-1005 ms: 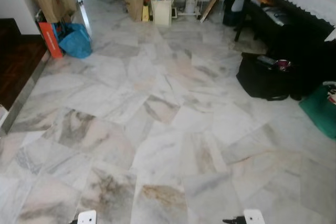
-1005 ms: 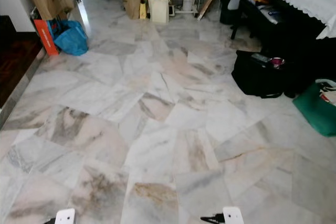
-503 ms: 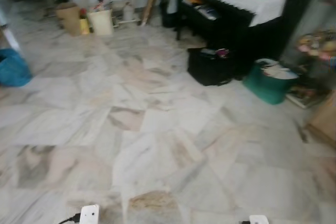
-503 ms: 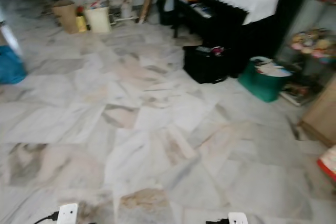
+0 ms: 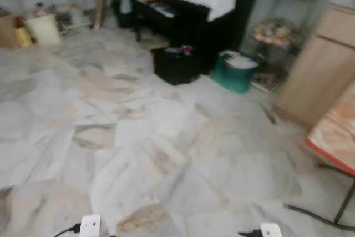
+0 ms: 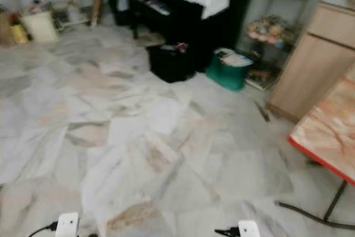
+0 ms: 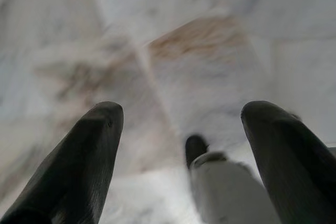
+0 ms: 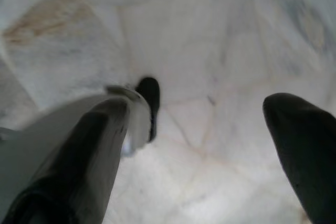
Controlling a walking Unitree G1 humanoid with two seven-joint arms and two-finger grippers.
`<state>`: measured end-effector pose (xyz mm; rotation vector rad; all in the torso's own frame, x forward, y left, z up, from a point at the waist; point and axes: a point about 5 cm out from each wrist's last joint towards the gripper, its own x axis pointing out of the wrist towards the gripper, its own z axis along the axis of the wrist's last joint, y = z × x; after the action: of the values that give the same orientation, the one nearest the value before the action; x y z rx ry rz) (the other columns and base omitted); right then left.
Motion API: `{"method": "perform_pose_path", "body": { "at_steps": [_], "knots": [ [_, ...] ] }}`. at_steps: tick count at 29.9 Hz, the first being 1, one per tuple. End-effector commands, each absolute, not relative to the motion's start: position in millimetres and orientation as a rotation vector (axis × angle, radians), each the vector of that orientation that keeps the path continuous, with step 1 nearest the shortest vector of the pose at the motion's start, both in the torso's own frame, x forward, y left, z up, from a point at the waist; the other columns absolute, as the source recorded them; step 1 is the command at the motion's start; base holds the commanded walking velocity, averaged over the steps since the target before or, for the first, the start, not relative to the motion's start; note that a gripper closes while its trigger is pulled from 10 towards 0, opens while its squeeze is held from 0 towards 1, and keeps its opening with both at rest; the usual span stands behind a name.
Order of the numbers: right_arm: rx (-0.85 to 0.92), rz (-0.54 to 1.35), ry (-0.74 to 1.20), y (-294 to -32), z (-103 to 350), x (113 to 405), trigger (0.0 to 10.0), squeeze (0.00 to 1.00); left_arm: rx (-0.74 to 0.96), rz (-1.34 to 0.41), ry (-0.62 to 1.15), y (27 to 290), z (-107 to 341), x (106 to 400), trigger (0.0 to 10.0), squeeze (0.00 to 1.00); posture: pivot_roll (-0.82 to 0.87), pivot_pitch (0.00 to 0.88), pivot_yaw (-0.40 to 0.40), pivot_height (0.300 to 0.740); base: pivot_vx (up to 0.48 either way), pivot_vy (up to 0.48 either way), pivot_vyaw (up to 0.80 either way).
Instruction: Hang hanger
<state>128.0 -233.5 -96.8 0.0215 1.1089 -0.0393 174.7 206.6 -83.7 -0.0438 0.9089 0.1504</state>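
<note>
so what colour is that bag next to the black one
Teal green bag, beside the black bag; clearest in the right eye view.

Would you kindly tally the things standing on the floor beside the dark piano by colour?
Black bag: 1
Teal-green bag: 1
Total: 2
Both pincers hang open above the marble floor.

The floor [image 5: 138, 137] was pale marble with grey and brown streaks. On it, far ahead, sat a black bag [image 5: 176, 65] and just beside it a green bag [image 5: 233, 75], both near a dark piano [image 5: 183, 4]. A wooden cabinet [image 5: 316, 70] stood to the right. A cream bin [image 5: 41, 29] stood far left.
</note>
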Motion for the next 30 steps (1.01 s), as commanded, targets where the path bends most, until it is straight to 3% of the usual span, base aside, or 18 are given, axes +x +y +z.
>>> {"method": "perform_pose_path", "body": {
  "at_steps": [1, 21, 30],
  "knots": [
    [0.043, -0.041, 1.082, -229.9, -95.4, 134.2, 10.0, 0.00, -0.026, 0.152, 0.933, 211.4, -86.0, 168.0, 10.0, 0.00, 0.02, 0.000, -0.003, 0.740, 0.000, 0.000, -0.73],
    [0.042, -0.080, 1.061, -228.6, -96.1, 132.9, 10.0, 0.00, 0.014, 0.116, 0.959, 214.1, -89.6, 157.6, 10.0, 0.00, 0.01, 0.000, 0.010, 0.740, 0.000, 0.000, -0.73],
    [0.043, -0.065, 1.062, -228.4, -95.9, 133.2, 10.0, 0.00, 0.019, 0.129, 0.974, 227.0, -91.0, 146.0, 10.0, 0.00, 0.01, 0.000, 0.004, 0.740, 0.000, 0.000, -0.73]
  ]
}}
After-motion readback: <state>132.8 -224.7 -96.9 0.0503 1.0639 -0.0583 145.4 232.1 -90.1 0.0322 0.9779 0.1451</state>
